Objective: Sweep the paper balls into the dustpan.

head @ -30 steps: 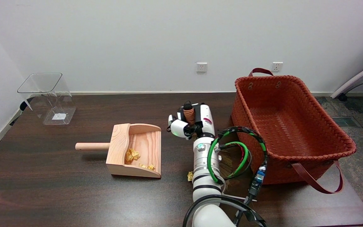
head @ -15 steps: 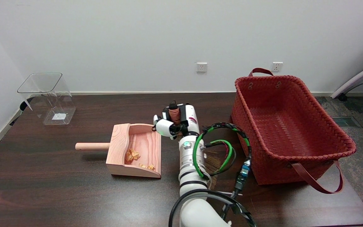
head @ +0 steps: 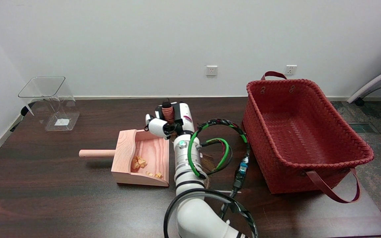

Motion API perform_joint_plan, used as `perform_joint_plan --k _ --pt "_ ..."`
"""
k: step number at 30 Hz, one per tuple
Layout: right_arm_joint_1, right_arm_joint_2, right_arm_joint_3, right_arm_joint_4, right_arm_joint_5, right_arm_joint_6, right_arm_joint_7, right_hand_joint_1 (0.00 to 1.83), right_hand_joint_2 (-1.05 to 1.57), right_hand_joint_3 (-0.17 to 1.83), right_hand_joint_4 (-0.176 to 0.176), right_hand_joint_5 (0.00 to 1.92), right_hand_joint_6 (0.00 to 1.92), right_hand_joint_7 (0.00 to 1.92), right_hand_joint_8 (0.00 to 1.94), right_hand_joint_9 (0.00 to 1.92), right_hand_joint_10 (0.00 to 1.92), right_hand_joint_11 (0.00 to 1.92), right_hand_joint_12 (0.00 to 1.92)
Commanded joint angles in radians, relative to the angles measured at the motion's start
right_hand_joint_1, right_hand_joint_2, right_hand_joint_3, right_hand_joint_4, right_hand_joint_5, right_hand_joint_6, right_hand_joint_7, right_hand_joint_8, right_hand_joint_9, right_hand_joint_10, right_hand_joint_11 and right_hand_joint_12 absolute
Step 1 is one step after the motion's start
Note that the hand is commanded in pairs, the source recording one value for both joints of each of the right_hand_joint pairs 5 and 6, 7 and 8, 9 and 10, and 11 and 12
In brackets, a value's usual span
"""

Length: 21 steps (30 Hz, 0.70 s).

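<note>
The right hand (head: pixel 169 120) grips the brown, ribbed handle of a small broom (head: pixel 168 112), its fingers (head: pixel 157 126) wrapped around the handle so that the top of the handle stands up out of the fist. The straw bristles show below and to the right of the hand, partly hidden behind the white forearm and its looped green and black cables (head: pixel 222 150).

The wooden dustpan (head: pixel 142 157) lies just to the left of and below the hand, its open mouth turned toward the arm and its round handle pointing away to the left. The hand hovers over the far right corner of the pan. Yellow paper balls (head: pixel 139 162) sit inside the pan, lower left of the hand, with a few smaller scraps (head: pixel 155 174) near the pan's front wall. Whether any ball lies under the arm cannot be told.

A red woven basket (head: pixel 309 132) with strap handles stands well to the right of the hand, on the same dark wooden table (head: pixel 45 198). A clear plastic bin (head: pixel 50 102) stands upright far off to the left, near the white wall.
</note>
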Motion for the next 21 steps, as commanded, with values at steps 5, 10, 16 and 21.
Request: perform_joint_plan --k 5,10,16,21 --pt "0.123 -0.024 -0.048 0.116 0.049 -0.055 0.128 1.35 0.98 0.68 0.0 1.92 1.92 1.92 1.92 1.92 1.92 1.92 1.92" --pt "0.137 -0.035 -0.055 0.127 0.054 -0.083 0.15 1.35 0.97 0.69 0.0 1.92 1.92 1.92 1.92 1.92 1.92 1.92 1.92" --pt "0.157 -0.054 -0.047 0.161 0.046 -0.095 0.22 1.35 0.96 0.69 0.0 1.92 1.92 1.92 1.92 1.92 1.92 1.92 1.92" --pt "0.182 -0.063 -0.047 0.194 0.046 -0.117 0.271 1.35 0.95 0.7 0.0 1.92 1.92 1.92 1.92 1.92 1.92 1.92 1.92"
